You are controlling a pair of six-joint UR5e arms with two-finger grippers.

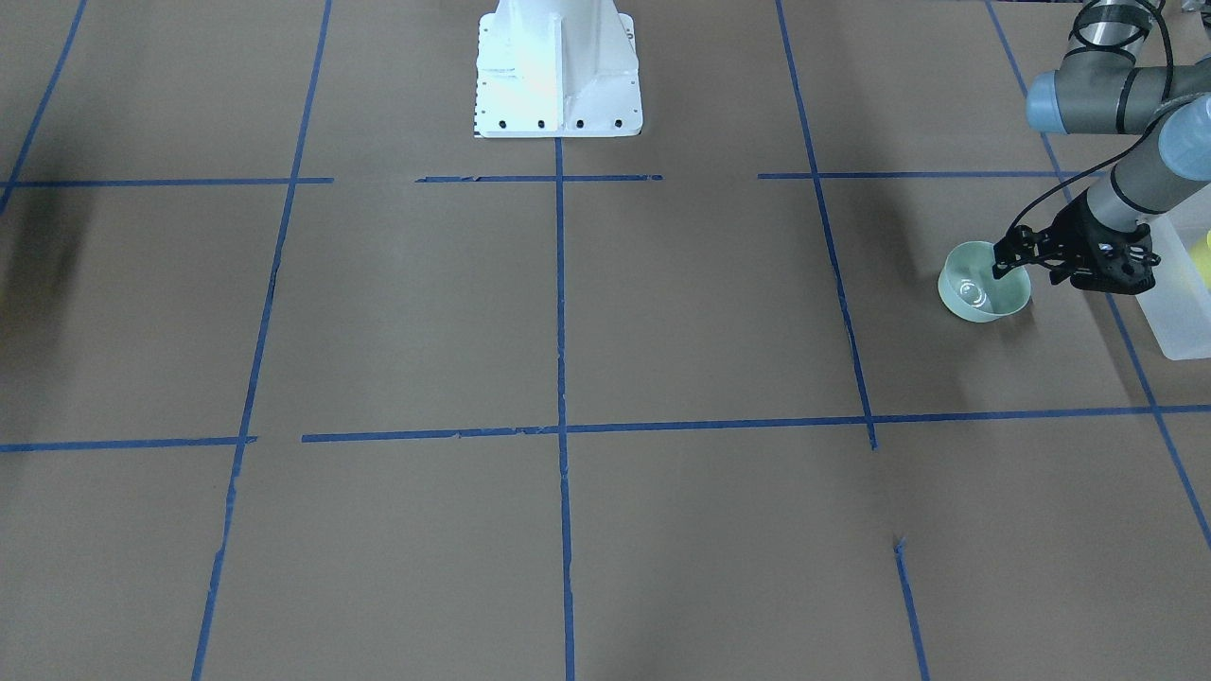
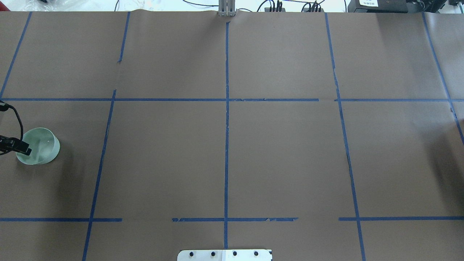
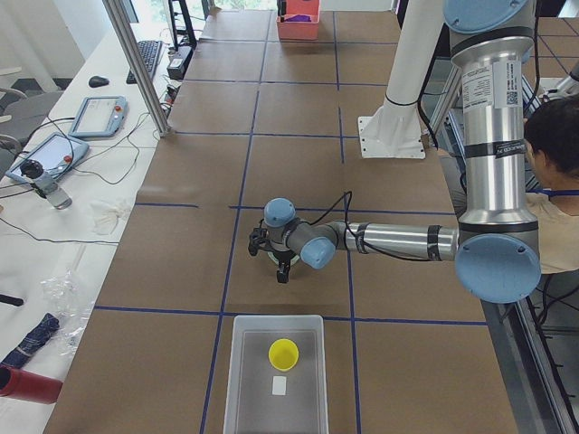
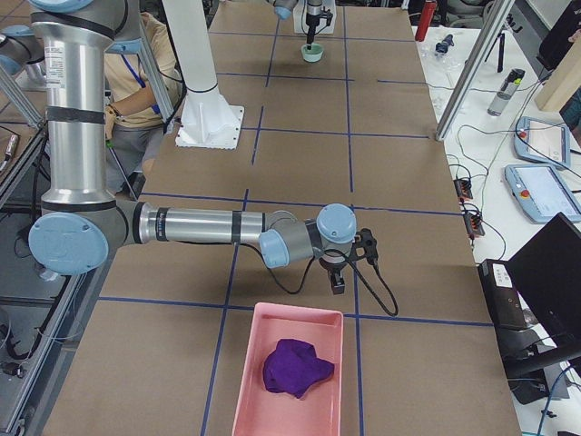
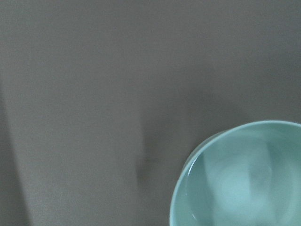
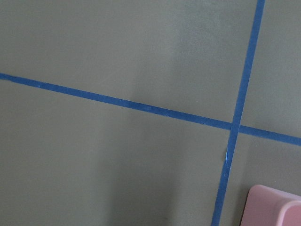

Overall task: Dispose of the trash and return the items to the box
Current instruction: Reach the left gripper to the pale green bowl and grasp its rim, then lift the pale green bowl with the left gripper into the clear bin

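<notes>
The pale mint-green bowl [image 1: 974, 293] stands on the brown table near its left end; it also shows in the overhead view [image 2: 41, 145] and the left wrist view [image 5: 244, 183]. My left gripper [image 1: 999, 266] points down into it, its fingers almost fully open at the bowl's wall on the box side. The frosted-white box [image 3: 253, 380] lies just beyond, its edge at the front view's right side [image 1: 1173, 312]. The yellow cup [image 3: 284, 353] sits inside the box. My right gripper [image 4: 338, 278] hangs over bare table at the right end; I cannot tell whether it is open or shut.
A pink tray [image 4: 250, 400] holding a crumpled purple piece [image 4: 298, 368] lies beside the right gripper; its corner shows in the right wrist view [image 6: 275, 207]. The white post stands at the table's robot side. A small white piece [image 3: 280, 385] lies in the box.
</notes>
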